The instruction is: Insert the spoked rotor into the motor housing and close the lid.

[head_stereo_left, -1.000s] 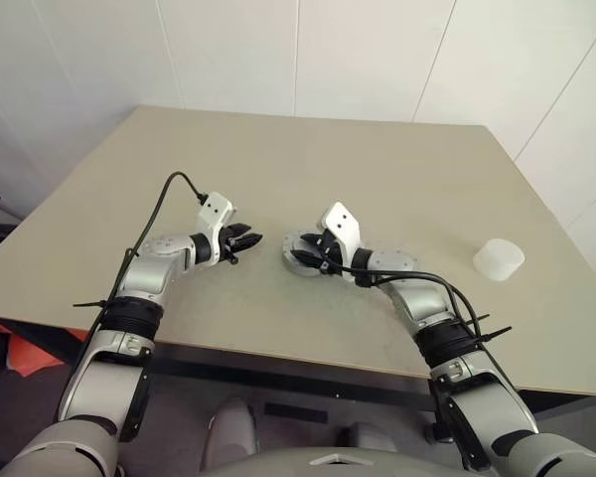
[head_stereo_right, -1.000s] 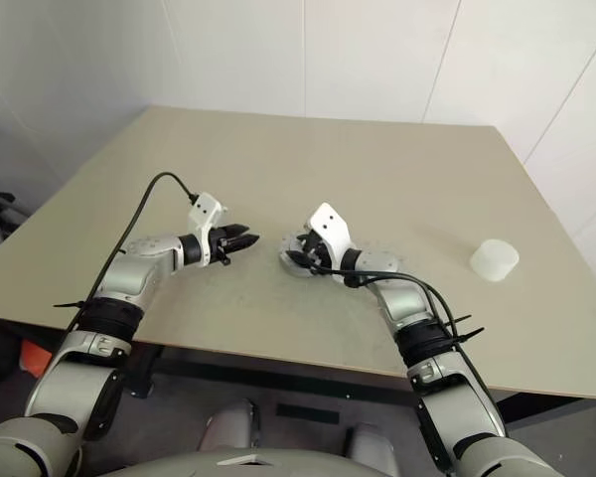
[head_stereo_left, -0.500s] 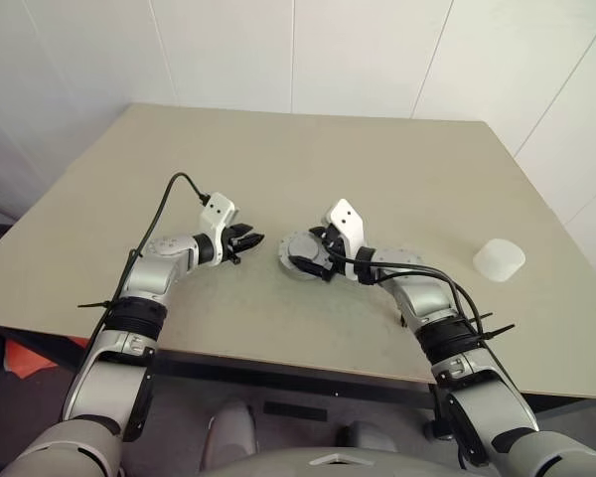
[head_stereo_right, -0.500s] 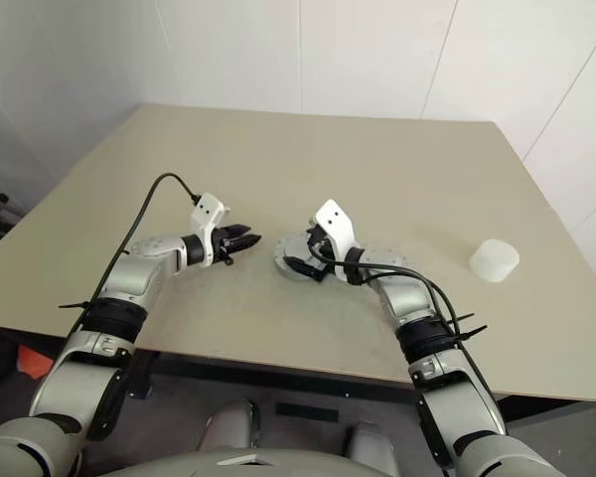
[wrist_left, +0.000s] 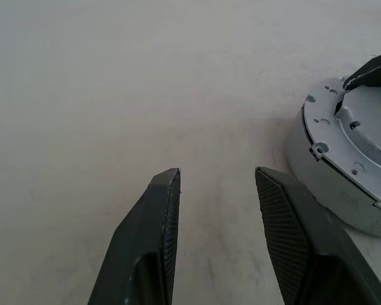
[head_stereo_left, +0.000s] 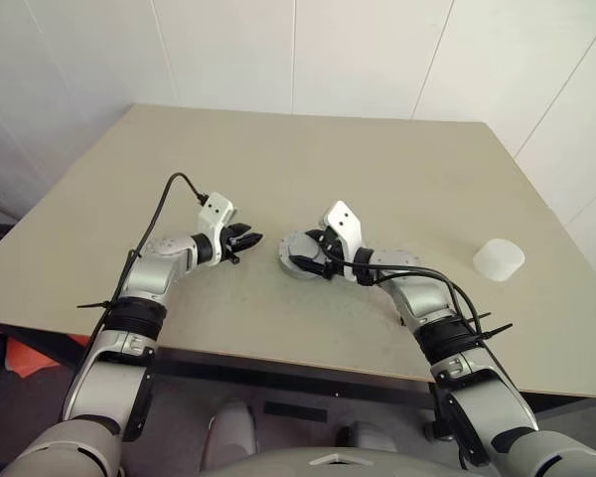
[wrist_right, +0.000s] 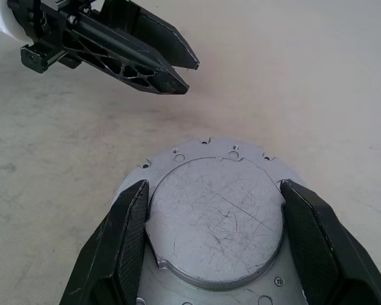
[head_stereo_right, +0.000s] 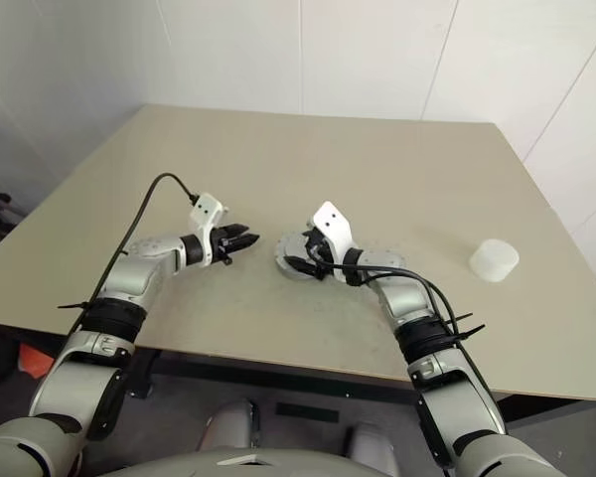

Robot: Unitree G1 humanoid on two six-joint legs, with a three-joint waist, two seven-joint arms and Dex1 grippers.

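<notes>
A beige, matt table (head_stereo_left: 397, 169) is seen from above, with both arms reaching over its near edge. Toward the near middle of the table a short round silver-grey metal motor housing (wrist_right: 219, 222) rests on the surface, its flat scratched face with small screw holes turned upward. The right gripper (head_stereo_left: 310, 255) is placed at the housing, its two black fingers (wrist_right: 124, 238) spread wide on either side of the raised round face; the fingers press against the sides of that face, gripping the housing. Just to the left of the housing, the left gripper (head_stereo_left: 246, 241) is held above bare table, its two black ribbed fingers (wrist_left: 152, 235) parted by a moderate gap with nothing between them; its tips point toward the housing without touching it. Well apart on the right side of the table, a white translucent plastic cylinder (head_stereo_left: 498, 259) stands upright.
</notes>
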